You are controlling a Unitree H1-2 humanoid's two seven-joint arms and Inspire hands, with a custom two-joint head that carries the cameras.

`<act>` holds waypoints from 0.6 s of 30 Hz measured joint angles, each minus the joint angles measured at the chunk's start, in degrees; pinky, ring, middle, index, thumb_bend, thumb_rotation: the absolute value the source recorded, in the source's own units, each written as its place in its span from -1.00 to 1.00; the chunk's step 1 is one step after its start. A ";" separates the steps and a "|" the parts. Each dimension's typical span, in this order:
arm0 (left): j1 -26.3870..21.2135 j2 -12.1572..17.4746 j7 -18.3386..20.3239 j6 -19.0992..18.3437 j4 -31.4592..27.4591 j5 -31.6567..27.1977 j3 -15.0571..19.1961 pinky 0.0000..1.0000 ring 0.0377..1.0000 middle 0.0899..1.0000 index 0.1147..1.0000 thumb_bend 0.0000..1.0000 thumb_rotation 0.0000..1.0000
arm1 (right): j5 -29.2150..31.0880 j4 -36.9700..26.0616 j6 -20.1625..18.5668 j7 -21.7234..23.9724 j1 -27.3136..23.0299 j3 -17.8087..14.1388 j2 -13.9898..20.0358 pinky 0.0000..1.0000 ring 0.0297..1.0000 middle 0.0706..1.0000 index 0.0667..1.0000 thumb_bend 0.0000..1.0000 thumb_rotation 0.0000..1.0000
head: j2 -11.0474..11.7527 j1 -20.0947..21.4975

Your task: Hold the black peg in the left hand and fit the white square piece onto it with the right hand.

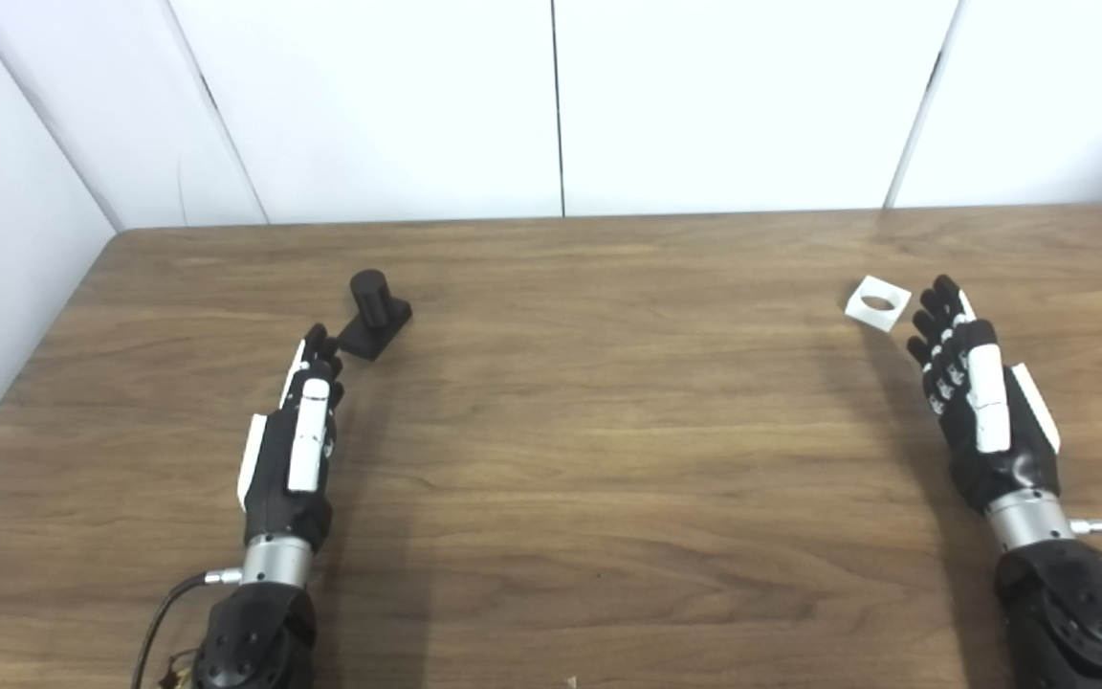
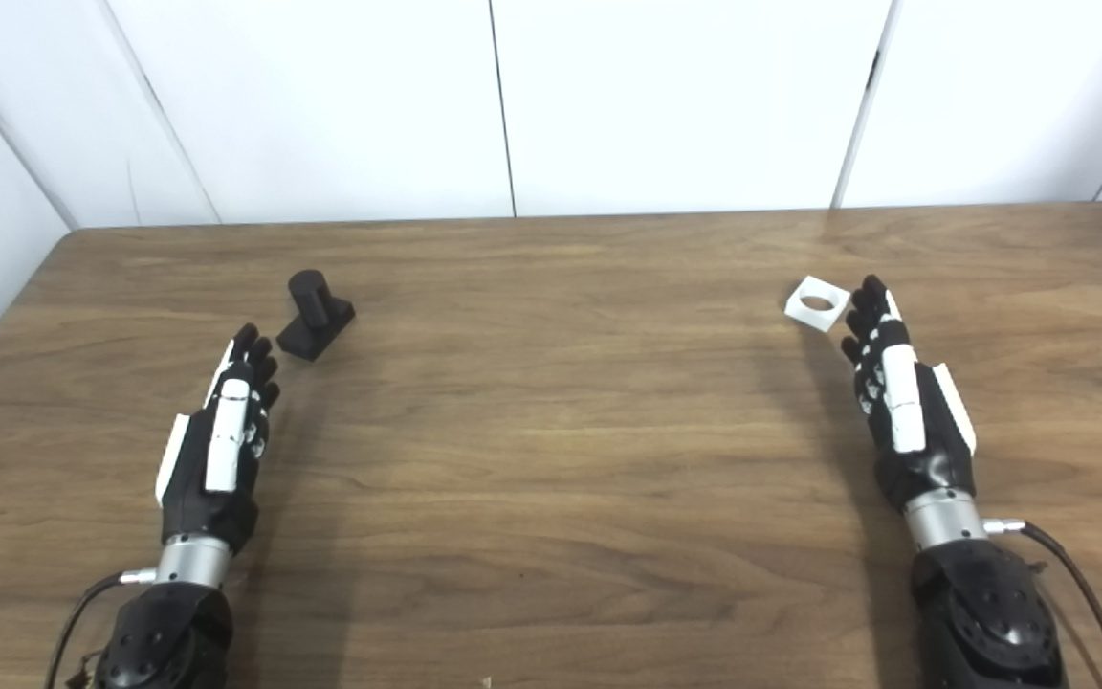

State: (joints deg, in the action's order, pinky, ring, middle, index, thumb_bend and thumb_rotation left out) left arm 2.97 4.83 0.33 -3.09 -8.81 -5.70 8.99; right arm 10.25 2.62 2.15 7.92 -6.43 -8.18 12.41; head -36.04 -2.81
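1. Left eye view shows the black peg (image 1: 377, 312) standing on its square base on the wooden worktop (image 1: 608, 431), left of centre and toward the far edge, with the left hand (image 1: 295, 450) just short of it, fingertips near the base corner but apparently not touching.
2. Both hands are released: fingers (image 1: 319, 356) extended and held side by side, edge-on, grasping nothing.
3. The white square piece (image 1: 878, 302) lies flat far to the right, its round hole facing up; the right hand (image 1: 977, 402) rests just beside it, fingertips close to its near right corner.
4. Judged from this layout, the step in hand is the two reaches, so neither pickup is done yet.
5. To do it well, the left hand should wrap the peg's base rather than its post, leaving the post free and upright for the piece.
6. The right hand should pinch the piece by its outer edges, keeping the hole unobstructed, since the thin plate may skid if pushed.
7. Left eye view separates the right fingertips from the piece a little more clearly; the left eye view shows the left fingertips closer to the peg's base.
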 measured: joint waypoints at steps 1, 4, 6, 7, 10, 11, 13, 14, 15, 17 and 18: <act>-0.02 0.00 -0.01 0.00 0.00 0.01 0.00 1.00 1.00 1.00 1.00 -0.22 0.84 | 0.01 0.00 0.00 0.00 -0.01 -0.01 0.00 1.00 1.00 1.00 1.00 0.20 1.00 | 0.00 0.00; -0.05 0.00 -0.10 0.00 0.00 0.00 0.02 1.00 1.00 1.00 1.00 -0.21 0.83 | 0.06 0.05 0.00 0.00 -0.03 -0.02 0.00 1.00 1.00 1.00 1.00 0.19 1.00 | 0.00 0.00; -0.07 0.00 -0.09 0.00 0.00 -0.02 0.01 1.00 1.00 1.00 1.00 -0.23 0.85 | 0.05 0.07 0.00 0.00 -0.05 -0.01 0.02 1.00 1.00 1.00 1.00 0.19 1.00 | 0.00 0.09; -0.07 0.00 -0.07 0.00 0.00 -0.04 0.02 1.00 1.00 1.00 1.00 -0.24 0.85 | 0.05 0.08 0.00 0.00 -0.05 -0.01 0.03 1.00 1.00 1.00 1.00 0.17 1.00 | 0.09 0.09; -0.08 0.01 0.05 0.08 0.08 -0.09 0.00 1.00 1.00 1.00 1.00 -0.23 0.87 | 0.04 0.09 0.02 0.01 -0.06 0.00 0.04 1.00 1.00 1.00 1.00 0.17 1.00 | 0.09 0.18; -0.08 0.01 0.08 0.08 0.08 -0.09 -0.01 1.00 1.00 1.00 1.00 -0.23 0.87 | 0.04 0.09 0.04 0.01 -0.06 0.01 0.04 1.00 1.00 1.00 1.00 0.17 1.00 | 0.09 0.18; -0.08 0.01 0.11 0.08 0.08 -0.09 -0.03 1.00 1.00 1.00 1.00 -0.22 0.85 | 0.04 0.10 0.06 0.02 -0.06 0.01 0.04 1.00 1.00 1.00 1.00 0.17 1.00 | 0.09 0.18; -0.08 0.01 0.12 0.08 0.08 -0.09 -0.03 1.00 1.00 1.00 1.00 -0.21 0.82 | 0.04 0.10 0.05 0.03 -0.06 0.00 0.04 1.00 1.00 1.00 1.00 0.17 1.00 | 0.09 0.09; -0.08 0.01 0.12 0.08 0.08 -0.10 -0.03 1.00 1.00 1.00 1.00 -0.21 0.81 | 0.05 0.10 0.05 0.03 -0.06 0.00 0.05 1.00 1.00 1.00 1.00 0.17 1.00 | 0.09 0.09; -0.08 0.01 0.12 0.08 0.08 -0.13 -0.03 1.00 1.00 1.00 1.00 -0.23 0.80 | 0.05 0.10 0.05 0.03 -0.06 0.01 0.05 1.00 1.00 1.00 1.00 0.17 1.00 | 0.09 0.09; -0.08 0.01 0.13 0.08 0.08 -0.13 -0.03 1.00 1.00 1.00 1.00 -0.24 0.79 | 0.07 0.10 0.05 0.04 -0.06 0.01 0.06 1.00 1.00 1.00 1.00 0.18 1.00 | 0.09 0.09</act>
State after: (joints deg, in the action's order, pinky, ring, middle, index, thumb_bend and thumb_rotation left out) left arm 2.90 4.85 0.45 -3.01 -8.73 -5.84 8.96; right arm 10.31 2.71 2.19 7.96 -6.49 -8.17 12.47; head -35.95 -2.72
